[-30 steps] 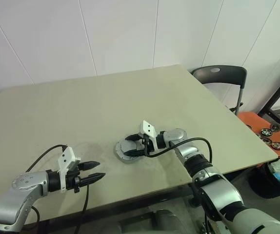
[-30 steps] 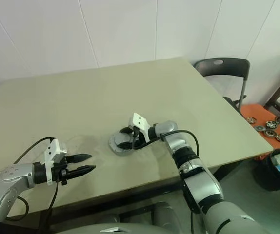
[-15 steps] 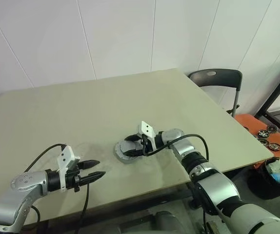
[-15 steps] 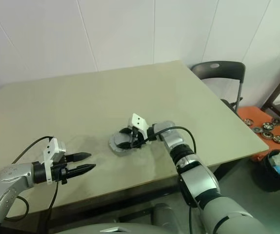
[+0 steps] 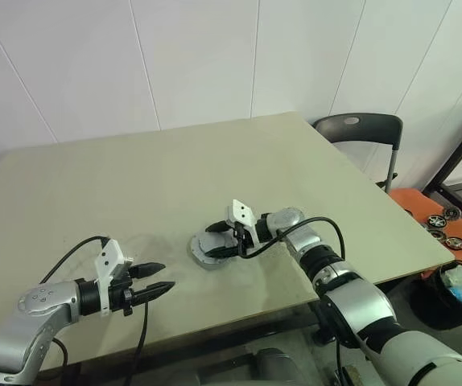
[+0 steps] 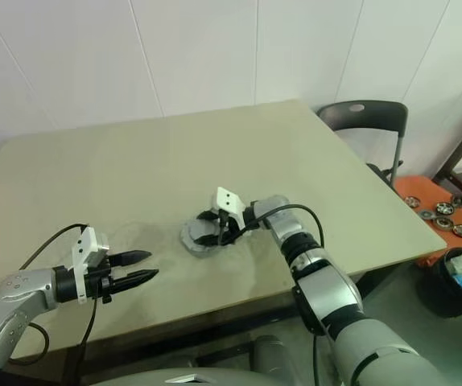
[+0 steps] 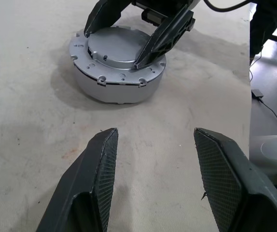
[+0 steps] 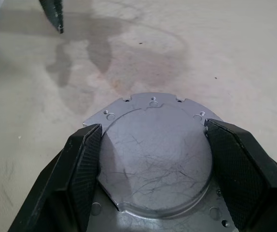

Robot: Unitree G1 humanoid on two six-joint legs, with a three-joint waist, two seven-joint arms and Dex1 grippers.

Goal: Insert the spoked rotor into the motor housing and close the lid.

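Straddling the lid (image 8: 155, 159) on the motor housing (image 7: 117, 82) — right hand (image 5: 219, 241) spread; left hand (image 5: 152, 280) apart.

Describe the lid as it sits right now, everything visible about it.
The lid is a flat round disc of dull grey metal, its top finely scratched. It lies level on the motor housing, inside the housing's flange of small screw holes, near the table's front middle. The right hand straddles it, one black finger at each side of its rim; whether they press on it is unclear.
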